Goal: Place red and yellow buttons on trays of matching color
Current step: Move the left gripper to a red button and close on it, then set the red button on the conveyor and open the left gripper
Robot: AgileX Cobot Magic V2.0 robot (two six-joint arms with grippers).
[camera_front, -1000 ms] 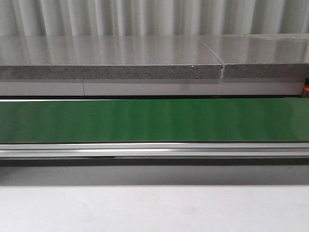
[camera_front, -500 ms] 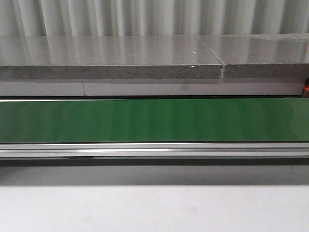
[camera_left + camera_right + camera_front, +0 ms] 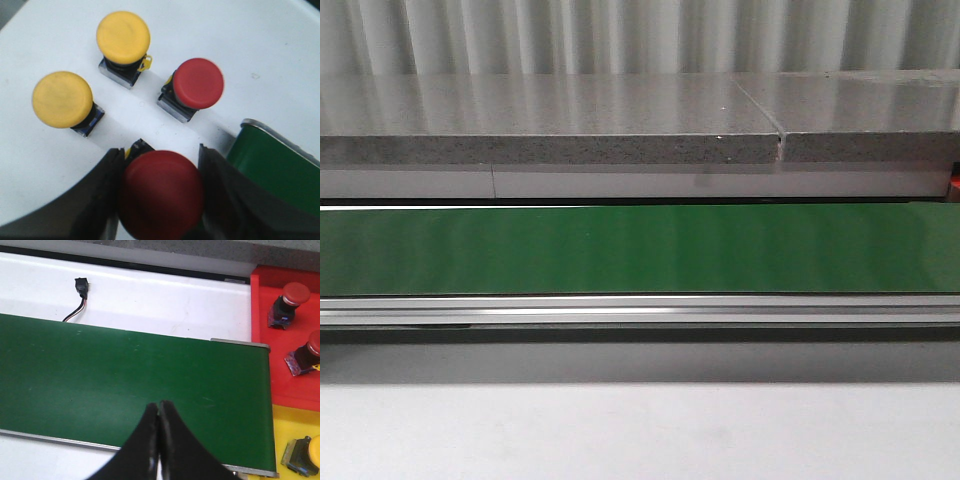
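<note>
In the left wrist view my left gripper (image 3: 161, 165) is shut on a red button (image 3: 161, 194), its black fingers pressing both sides of the cap. Beyond it on the white surface stand another red button (image 3: 198, 83) and two yellow buttons (image 3: 123, 37) (image 3: 62, 99). In the right wrist view my right gripper (image 3: 159, 406) is shut and empty over the green belt (image 3: 125, 385). A red tray (image 3: 260, 335) holds two red buttons (image 3: 295, 293) (image 3: 315, 344). A yellow tray (image 3: 290, 425) below it holds one yellow button (image 3: 315, 452). No gripper shows in the front view.
The green conveyor belt (image 3: 640, 250) runs across the front view, with an aluminium rail (image 3: 640, 310) in front and a grey stone ledge (image 3: 550, 125) behind. The belt's end (image 3: 272, 160) sits beside the held button. A small black connector with wires (image 3: 80, 287) lies beyond the belt.
</note>
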